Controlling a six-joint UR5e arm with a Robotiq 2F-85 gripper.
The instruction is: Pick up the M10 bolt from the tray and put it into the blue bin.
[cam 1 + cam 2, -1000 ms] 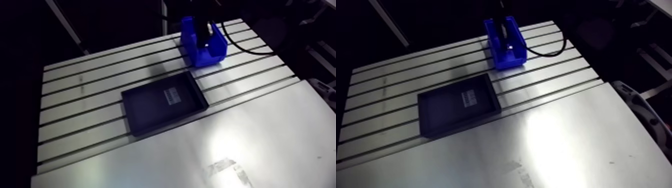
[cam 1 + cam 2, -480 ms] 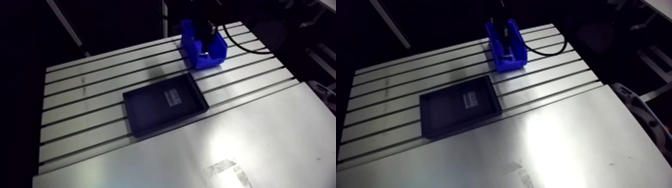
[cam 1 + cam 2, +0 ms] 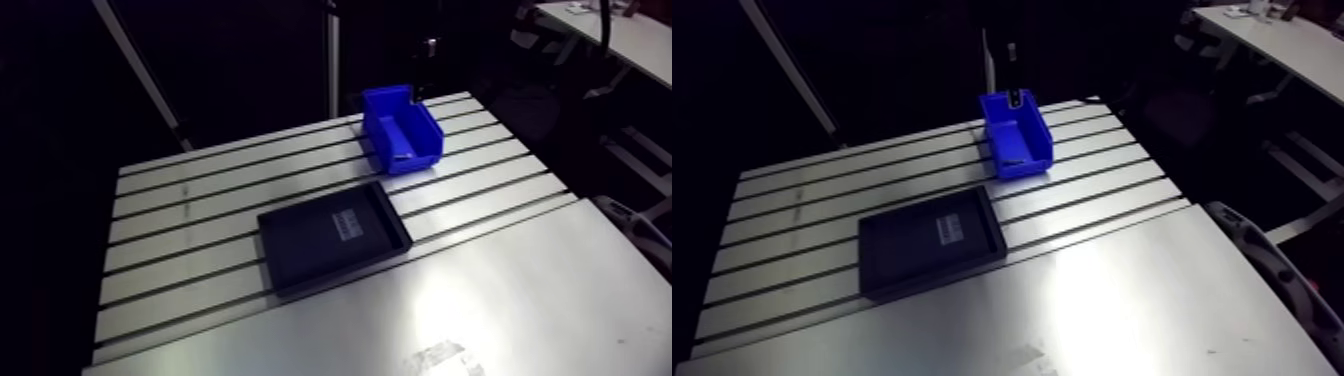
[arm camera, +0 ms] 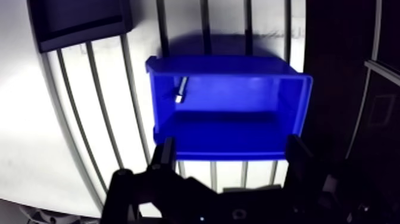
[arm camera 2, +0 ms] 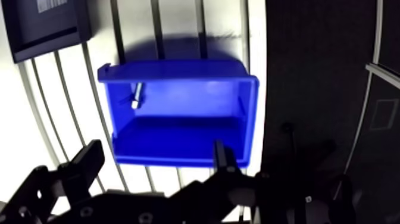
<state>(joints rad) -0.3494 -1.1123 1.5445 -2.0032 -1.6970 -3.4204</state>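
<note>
Item: table (image 3: 190, 235); aluminium, far part crossed by long dark parallel slots, near part a smooth plate (image 3: 520, 290) with a bright glare patch and a scuffed mark close to its near edge.

Item: tray (image 3: 300, 248); black, shallow, rectangular, set askew on the slotted part with its near side close to the seam with the smooth plate; holds only a small white label (image 3: 349, 221) toward its far side.

Item: bin (image 3: 424, 142); blue, open-topped, standing upright on the slotted part by the table's far corner, apart from the tray with bare slots between them.

Item: bolt (image 4: 180, 90); short, silvery, lying tilted inside the bin, on its floor against the wall farthest from the gripper, in the corner on the tray side; touching nothing but the bin.

Item: gripper (image 4: 232, 143); black; in the wrist view it hangs above the bin's near wall, both fingers (image 4: 168, 154) spread wide, roughly as far apart as the bin is long; released, nothing between them.

Hidden or unclear: in the wrist view the tray is cut off, only one side with its two corners showing, left of and beyond the bin; the label's print cannot be read in any view; the bolt's head and thread cannot be told apart, nor any size mark; in the arm view the gripper is only a small dark shape behind the bin, its fingers unreadable there; the bolt in the arm view is at most a faint fleck in the bin.
</note>
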